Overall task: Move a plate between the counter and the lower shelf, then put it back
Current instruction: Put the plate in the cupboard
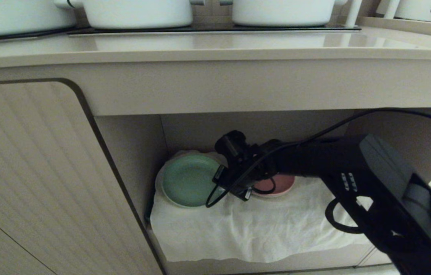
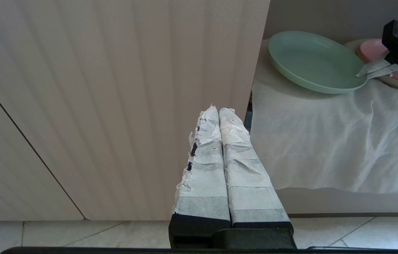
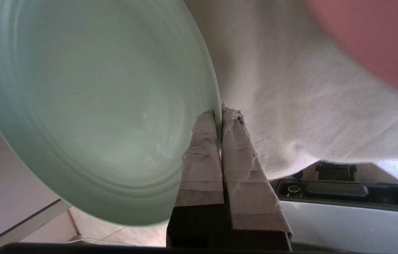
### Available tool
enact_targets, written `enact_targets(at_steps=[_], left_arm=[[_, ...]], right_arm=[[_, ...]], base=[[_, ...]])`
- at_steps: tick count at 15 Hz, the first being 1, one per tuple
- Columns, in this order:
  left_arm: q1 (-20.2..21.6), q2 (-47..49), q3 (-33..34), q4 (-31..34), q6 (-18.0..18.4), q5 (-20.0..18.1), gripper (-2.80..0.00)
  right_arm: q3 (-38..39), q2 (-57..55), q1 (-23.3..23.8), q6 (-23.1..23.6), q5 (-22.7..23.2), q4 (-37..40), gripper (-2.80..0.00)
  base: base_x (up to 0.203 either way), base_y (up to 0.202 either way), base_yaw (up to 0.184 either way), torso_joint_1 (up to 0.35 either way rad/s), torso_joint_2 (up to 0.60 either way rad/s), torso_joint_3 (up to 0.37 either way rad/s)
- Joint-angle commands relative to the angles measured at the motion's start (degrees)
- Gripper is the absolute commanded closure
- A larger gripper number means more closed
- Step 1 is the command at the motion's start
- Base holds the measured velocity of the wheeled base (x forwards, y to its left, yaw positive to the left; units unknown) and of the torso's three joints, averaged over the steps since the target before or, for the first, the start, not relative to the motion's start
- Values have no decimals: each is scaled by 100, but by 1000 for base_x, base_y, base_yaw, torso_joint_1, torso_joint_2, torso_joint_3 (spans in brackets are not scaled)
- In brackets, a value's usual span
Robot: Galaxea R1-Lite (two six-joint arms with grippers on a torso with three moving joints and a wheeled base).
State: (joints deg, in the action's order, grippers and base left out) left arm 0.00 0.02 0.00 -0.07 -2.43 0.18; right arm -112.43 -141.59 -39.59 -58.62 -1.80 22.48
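— Black right arm reaches into the lower shelf (image 1: 261,250) from four o'clock; what does its claw hold?
— The right gripper (image 3: 220,113) is pinched tight on the rim of the plate (image 1: 188,179), at the plate's three o'clock edge.
— And the plate?
— On the white cloth (image 1: 257,229), far-left corner, a pink plate (image 1: 276,185) beyond. Left gripper (image 2: 219,113) is clenched, empty. The counter (image 1: 215,47) lies above.

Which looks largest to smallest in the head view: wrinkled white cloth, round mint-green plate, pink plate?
1. Wrinkled white cloth
2. Round mint-green plate
3. Pink plate, though the right gripper, shut on the green plate's rim, hides part of it.
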Motion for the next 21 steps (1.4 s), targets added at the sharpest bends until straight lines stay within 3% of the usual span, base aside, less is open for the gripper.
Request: enact_targets(at_steps=[1,6,21], left_arm=[[0,-2,0,-1,-4,-1,0],[0,-2,0,-1,-4,-1,0],[0,-2,0,-1,-4,-1,0]], right_arm=[[-7,-9,59,125,83,27,0],[-7,-17,118,618,109,46,0],[-15,-149,118,580,285,-147,0]], base=[[0,0,0,0,0,0],[0,0,0,0,0,0],[0,0,0,0,0,0]])
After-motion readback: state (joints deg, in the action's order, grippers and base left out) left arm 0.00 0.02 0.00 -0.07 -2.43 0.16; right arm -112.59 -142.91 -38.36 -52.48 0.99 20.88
